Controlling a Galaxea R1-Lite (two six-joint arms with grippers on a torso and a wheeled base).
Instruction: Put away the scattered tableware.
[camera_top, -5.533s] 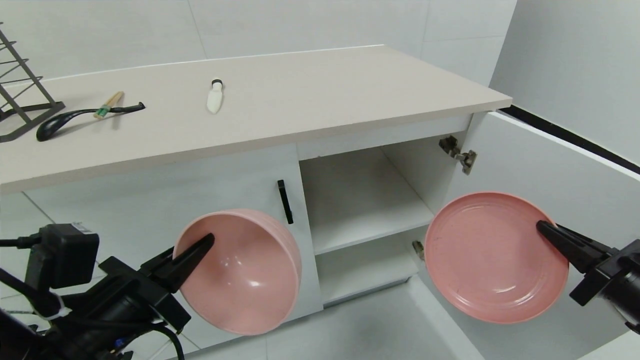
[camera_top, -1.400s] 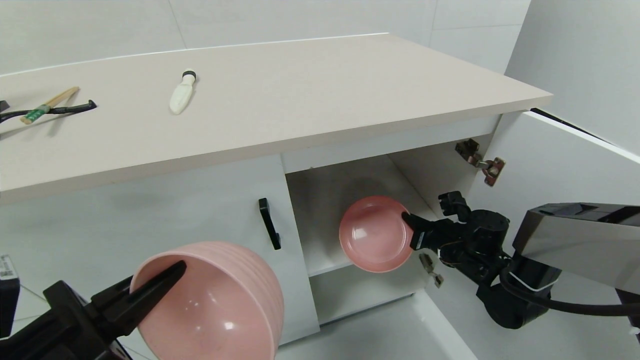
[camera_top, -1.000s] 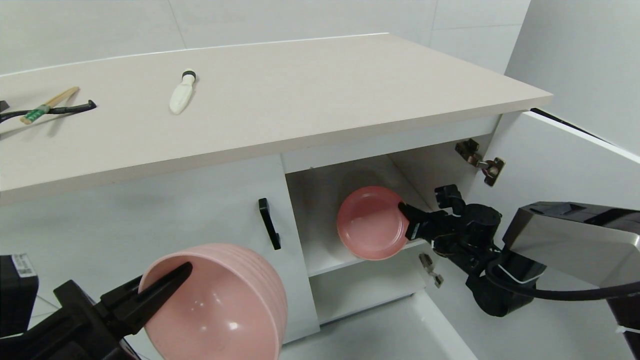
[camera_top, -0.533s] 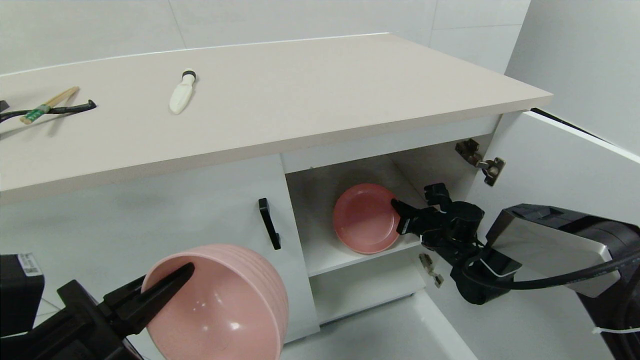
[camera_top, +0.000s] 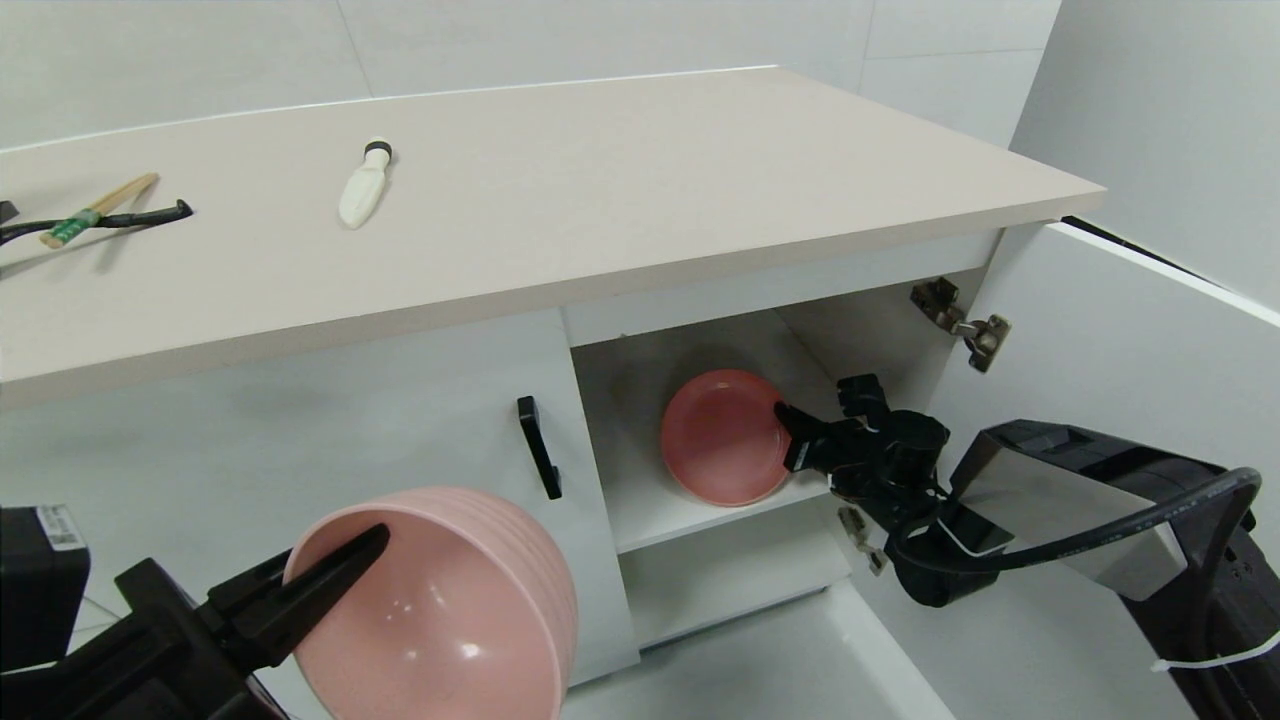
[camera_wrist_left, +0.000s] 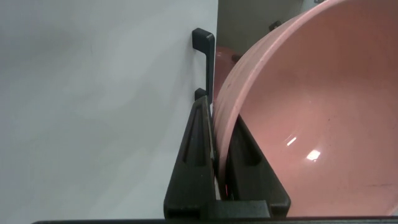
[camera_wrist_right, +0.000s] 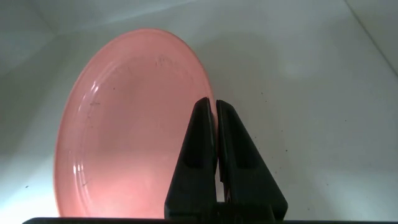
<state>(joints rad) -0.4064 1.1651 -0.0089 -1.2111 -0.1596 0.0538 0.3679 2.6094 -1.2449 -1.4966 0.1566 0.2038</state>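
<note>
— Where's the plate (camera_top: 720, 445)?
— At the upper shelf (camera_top: 690, 515), tilted, rim pinched by the right gripper (camera_top: 783, 412).
— The bowl (camera_top: 450, 620)?
— Rim nipped by the left gripper (camera_top: 372, 538), beside the door handle (camera_wrist_left: 205, 50); the head view adds utensils (camera_top: 365, 185) on the counter (camera_top: 650, 170).

bowl (camera_top: 450, 610): pink, glossy inside, ribbed bands outside
plate (camera_top: 720, 435): the same pink, faint concentric rings; inside the cabinet (camera_top: 300, 430)
left gripper (camera_top: 372, 540): black
right gripper (camera_top: 785, 418): black
cabinet: white, with a black door handle (camera_top: 538, 447)
countertop (camera_top: 600, 190): pale beige, fine grain; on top of the cabinet
small tool (camera_top: 364, 184): cream-white with a black collar
chopsticks (camera_top: 95, 212): light wood with a green band
spoon handle (camera_top: 130, 219): black
wall tiles (camera_top: 600, 40): pale grey-white; behind the cabinet
</note>
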